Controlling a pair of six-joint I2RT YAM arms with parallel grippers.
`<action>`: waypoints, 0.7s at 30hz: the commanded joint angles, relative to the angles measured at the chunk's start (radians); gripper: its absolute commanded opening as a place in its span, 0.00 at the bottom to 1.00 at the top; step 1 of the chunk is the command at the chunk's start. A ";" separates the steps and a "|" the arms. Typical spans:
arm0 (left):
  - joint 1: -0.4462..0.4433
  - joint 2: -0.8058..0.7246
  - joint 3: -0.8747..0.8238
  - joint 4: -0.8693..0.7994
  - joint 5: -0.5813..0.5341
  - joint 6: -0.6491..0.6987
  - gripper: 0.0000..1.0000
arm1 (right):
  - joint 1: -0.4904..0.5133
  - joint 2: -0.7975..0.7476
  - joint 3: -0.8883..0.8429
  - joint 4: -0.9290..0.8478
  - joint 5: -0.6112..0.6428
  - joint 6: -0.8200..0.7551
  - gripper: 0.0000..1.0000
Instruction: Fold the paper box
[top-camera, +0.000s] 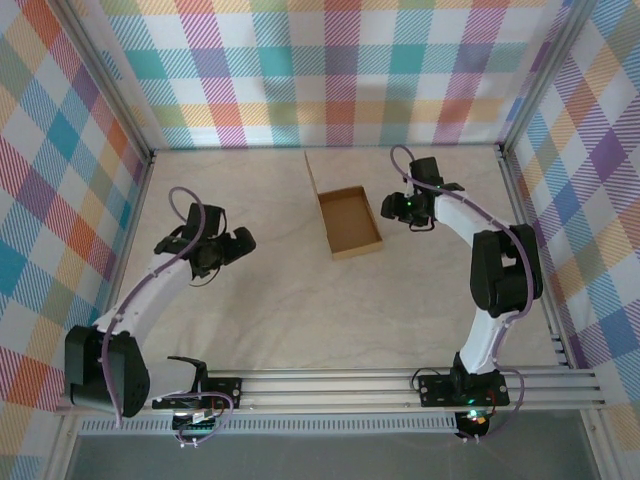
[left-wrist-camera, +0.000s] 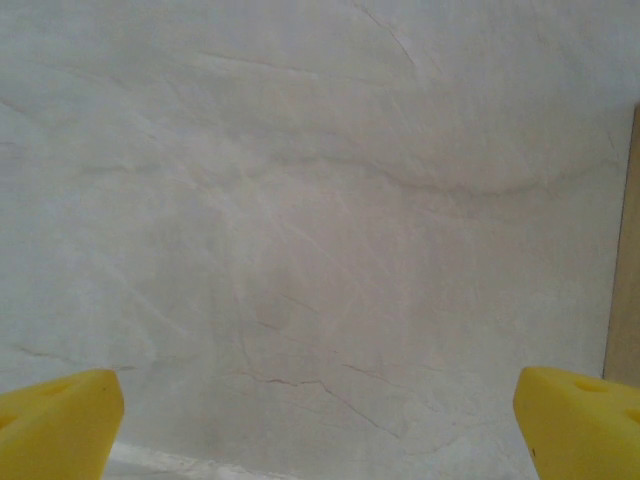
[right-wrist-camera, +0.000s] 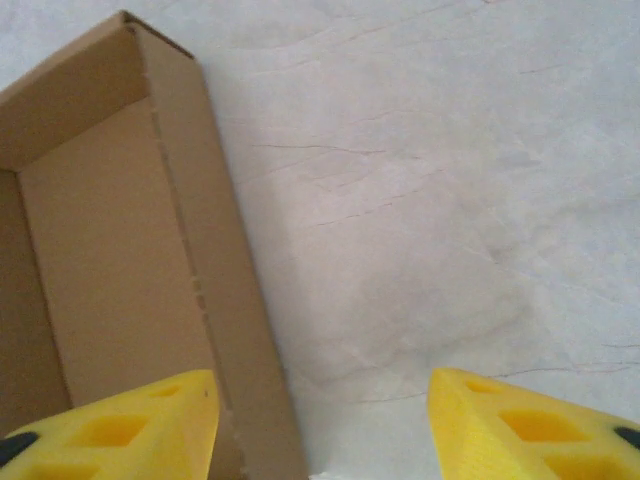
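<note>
The paper box (top-camera: 350, 222) is a shallow brown cardboard tray in the middle of the table, with a long flap (top-camera: 313, 176) running off toward the back. My right gripper (top-camera: 389, 208) hovers at its right side. In the right wrist view the box (right-wrist-camera: 110, 250) is on the left; my right gripper (right-wrist-camera: 320, 420) is open, and the box's right wall rises just inside the left finger (right-wrist-camera: 130, 430) without being pinched. My left gripper (top-camera: 244, 240) is well left of the box and wide open (left-wrist-camera: 320, 420) over bare table. A sliver of the box (left-wrist-camera: 625, 250) shows at the right edge.
Plaid walls enclose the marbled table (top-camera: 260, 300) on three sides. An aluminium rail (top-camera: 400, 385) with both arm bases runs along the near edge. Open tabletop lies between the left gripper and the box, and in front of the box.
</note>
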 joint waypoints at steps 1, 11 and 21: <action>0.000 -0.053 -0.019 0.017 -0.102 -0.063 1.00 | 0.012 0.038 -0.029 0.005 -0.044 0.000 0.53; 0.000 0.007 -0.025 0.040 -0.041 -0.028 1.00 | 0.135 0.035 -0.101 0.026 -0.089 0.028 0.38; 0.000 -0.009 -0.080 0.071 -0.036 -0.059 1.00 | 0.357 0.062 -0.054 0.110 -0.129 0.070 0.42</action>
